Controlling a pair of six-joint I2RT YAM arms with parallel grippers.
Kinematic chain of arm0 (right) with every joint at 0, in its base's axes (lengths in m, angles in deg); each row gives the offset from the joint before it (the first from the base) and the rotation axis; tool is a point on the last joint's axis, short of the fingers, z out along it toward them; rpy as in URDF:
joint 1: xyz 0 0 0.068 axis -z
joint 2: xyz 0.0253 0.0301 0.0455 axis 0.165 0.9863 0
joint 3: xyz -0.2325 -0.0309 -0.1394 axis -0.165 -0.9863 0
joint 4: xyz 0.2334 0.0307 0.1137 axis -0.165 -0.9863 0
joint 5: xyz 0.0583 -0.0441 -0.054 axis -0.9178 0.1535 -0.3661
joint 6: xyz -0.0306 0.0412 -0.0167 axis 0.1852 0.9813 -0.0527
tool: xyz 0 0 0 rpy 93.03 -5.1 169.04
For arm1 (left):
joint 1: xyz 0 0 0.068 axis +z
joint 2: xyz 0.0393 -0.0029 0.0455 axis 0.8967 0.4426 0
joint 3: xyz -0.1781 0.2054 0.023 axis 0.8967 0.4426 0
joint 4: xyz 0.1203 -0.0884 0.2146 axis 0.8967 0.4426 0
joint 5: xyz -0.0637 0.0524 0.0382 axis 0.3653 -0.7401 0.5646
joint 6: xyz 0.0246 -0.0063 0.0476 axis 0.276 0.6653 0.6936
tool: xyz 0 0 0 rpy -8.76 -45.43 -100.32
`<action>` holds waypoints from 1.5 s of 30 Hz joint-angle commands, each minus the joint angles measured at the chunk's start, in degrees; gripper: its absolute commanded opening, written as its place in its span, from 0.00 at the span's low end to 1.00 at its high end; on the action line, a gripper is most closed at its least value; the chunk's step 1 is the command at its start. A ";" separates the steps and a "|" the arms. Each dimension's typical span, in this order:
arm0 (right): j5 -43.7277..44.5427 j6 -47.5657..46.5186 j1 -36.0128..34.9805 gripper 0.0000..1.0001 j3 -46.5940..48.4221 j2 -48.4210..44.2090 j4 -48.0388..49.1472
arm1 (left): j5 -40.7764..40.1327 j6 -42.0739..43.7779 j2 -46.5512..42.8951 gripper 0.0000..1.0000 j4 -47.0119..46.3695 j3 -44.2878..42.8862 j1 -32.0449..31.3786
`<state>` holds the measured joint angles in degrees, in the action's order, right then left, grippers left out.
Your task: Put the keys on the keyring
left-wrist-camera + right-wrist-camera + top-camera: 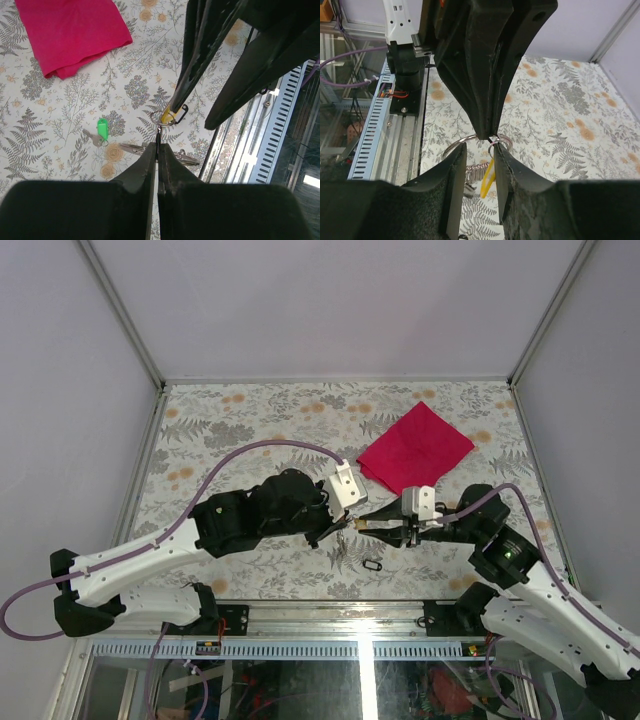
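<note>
Silver keyring (456, 145) sits at centre frame, clamped in your left pincer (157, 147). The yellow key (488, 181) dangles just under it, apparently on or nearly on, between the parted jaws of your right pincer (479, 156). A green key (102, 129) and a black key (372, 566) lie loose on the bench (250, 420); judge most threading not yet done

- keyring (456, 142): thin bare metal wire, silver and shiny
- yellow key tag (489, 177): smooth plastic
- green key tag (102, 129): glossy plastic
- red cloth (70, 30): matt woven fabric, softly creased
- table cover (45, 130): flat, floral-printed, low sheen
- right gripper's fingers (452, 190): matt black, grainy
</note>
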<state>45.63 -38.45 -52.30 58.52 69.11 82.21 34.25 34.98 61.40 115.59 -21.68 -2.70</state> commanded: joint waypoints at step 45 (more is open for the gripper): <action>-2.47 -8.51 -0.15 0.00 1.03 3.28 1.69 | 1.40 1.16 -0.11 0.00 -1.76 -1.80 0.03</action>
<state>45.98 -43.30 -52.30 58.52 73.24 82.23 34.51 35.07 61.64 116.07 -21.70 -2.70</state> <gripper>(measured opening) 0.010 0.032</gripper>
